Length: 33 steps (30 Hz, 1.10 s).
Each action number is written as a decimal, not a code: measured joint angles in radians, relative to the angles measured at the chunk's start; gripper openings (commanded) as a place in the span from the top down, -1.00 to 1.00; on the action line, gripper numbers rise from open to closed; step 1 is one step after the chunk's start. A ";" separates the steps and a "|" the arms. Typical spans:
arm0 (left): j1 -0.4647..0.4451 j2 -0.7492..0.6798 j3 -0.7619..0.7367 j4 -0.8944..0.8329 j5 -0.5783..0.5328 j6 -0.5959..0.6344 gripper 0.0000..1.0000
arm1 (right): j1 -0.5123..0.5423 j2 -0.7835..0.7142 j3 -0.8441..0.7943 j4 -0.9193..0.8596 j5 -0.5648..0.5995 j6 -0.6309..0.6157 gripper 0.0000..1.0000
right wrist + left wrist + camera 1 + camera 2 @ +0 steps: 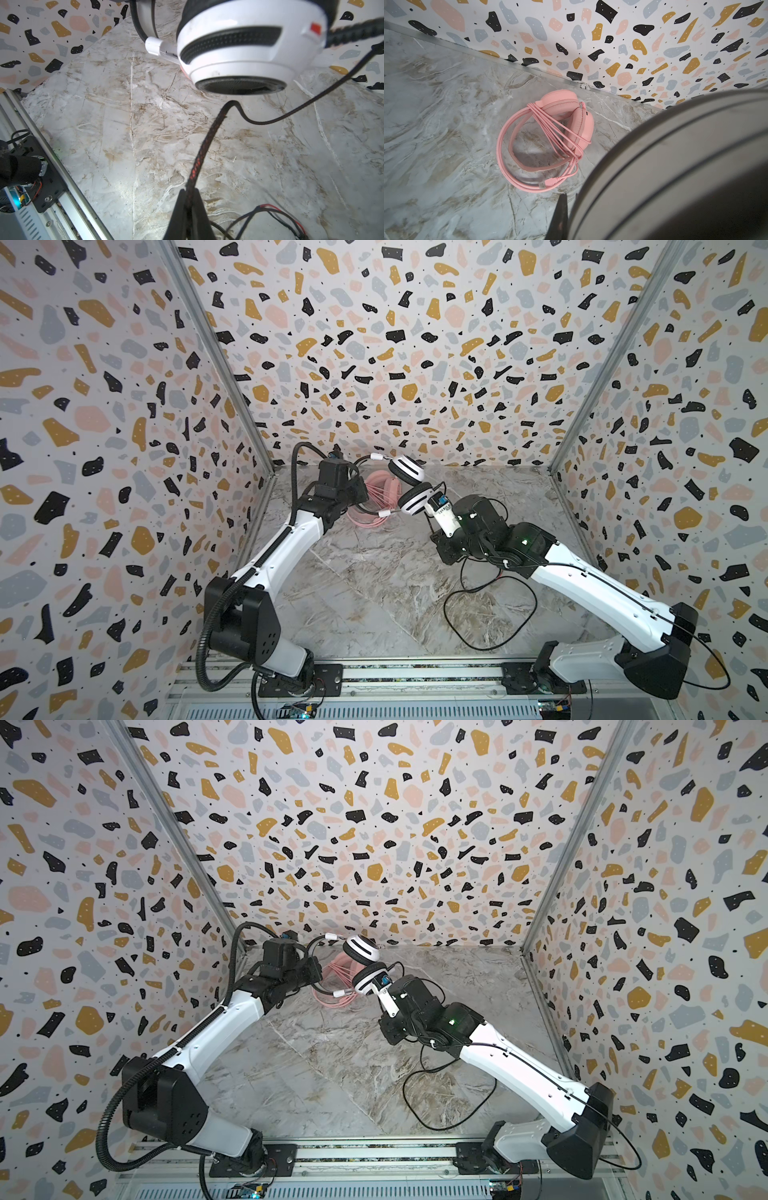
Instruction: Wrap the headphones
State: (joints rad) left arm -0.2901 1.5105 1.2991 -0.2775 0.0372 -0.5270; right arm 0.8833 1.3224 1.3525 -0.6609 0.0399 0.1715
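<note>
The white-and-black headphones hang above the table at the back, with two ear cups (406, 468) (415, 498) in both top views (360, 947). My left gripper (359, 498) is shut on their black headband; in the left wrist view the band (675, 166) is a big blur beside one dark finger (560, 216). My right gripper (189, 194) is shut on the black braided cable (207, 145) just below the nearer ear cup (249, 45). The rest of the cable lies in a loose loop (490, 614) on the table. The pink headphones (566, 124) lie behind on the marble, their pink cable wound around them.
Patterned walls (374, 364) close in the marble table (353, 572) on three sides. A metal rail (374, 672) with both arm bases runs along the front edge. Thin red and black wires (280, 214) lie near my right gripper.
</note>
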 measured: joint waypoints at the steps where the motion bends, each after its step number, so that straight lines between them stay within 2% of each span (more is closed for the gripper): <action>1: 0.000 0.000 0.000 0.000 0.000 0.003 1.00 | -0.002 0.006 0.000 -0.008 -0.005 -0.004 0.94; 13: 0.002 0.000 0.000 0.000 0.014 0.018 1.00 | 0.029 0.117 -0.010 -0.058 -0.077 -0.032 0.94; 17: -0.011 0.001 0.003 -0.011 0.006 0.040 1.00 | 0.061 0.202 0.127 -0.104 -0.079 -0.064 0.95; 21: -0.060 0.024 0.048 -0.068 -0.003 0.106 1.00 | 0.060 0.257 0.304 -0.152 -0.021 -0.114 0.95; 27: -0.097 0.035 0.063 -0.110 0.010 0.175 1.00 | -0.033 0.262 0.494 -0.206 0.078 -0.172 0.94; 33: -0.102 0.048 0.077 -0.131 0.042 0.217 1.00 | -0.177 0.238 0.509 -0.209 0.130 -0.191 0.93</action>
State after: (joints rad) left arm -0.3920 1.5589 1.3758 -0.4088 0.0795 -0.3103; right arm 0.7067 1.5608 1.8614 -0.8703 0.1699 -0.0196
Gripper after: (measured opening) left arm 0.073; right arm 0.068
